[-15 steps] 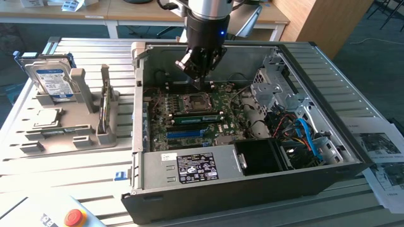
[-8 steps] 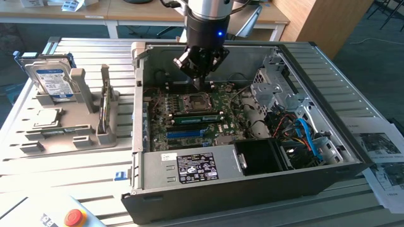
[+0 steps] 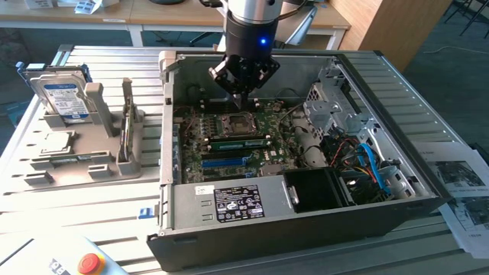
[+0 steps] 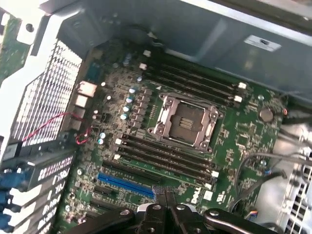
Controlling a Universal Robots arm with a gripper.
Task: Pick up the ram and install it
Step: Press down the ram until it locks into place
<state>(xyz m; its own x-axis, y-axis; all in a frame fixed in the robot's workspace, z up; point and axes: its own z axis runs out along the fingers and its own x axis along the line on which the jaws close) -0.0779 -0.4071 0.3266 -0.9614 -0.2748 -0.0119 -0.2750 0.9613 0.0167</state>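
The ram (image 3: 77,156) looks like a thin green stick lying flat in the grey parts holder (image 3: 114,166), at the exterior view's left, outside the computer case. My gripper (image 3: 240,103) hangs inside the open case (image 3: 252,229), above the motherboard and just behind the empty processor socket (image 3: 233,123). Its fingers are shut with nothing between them. In the wrist view the gripper (image 4: 165,195) hovers over the board near the dark memory slots (image 4: 165,158) beside the socket (image 4: 185,122). Most of the slots look empty.
The holder also carries a hard drive (image 3: 65,100) and a square silver processor chip (image 3: 57,140). Inside the case are a blue slot strip (image 4: 126,185), a power supply (image 3: 237,203), a drive cage (image 3: 332,103) and loose cables (image 3: 367,166). Papers (image 3: 458,183) lie at the right.
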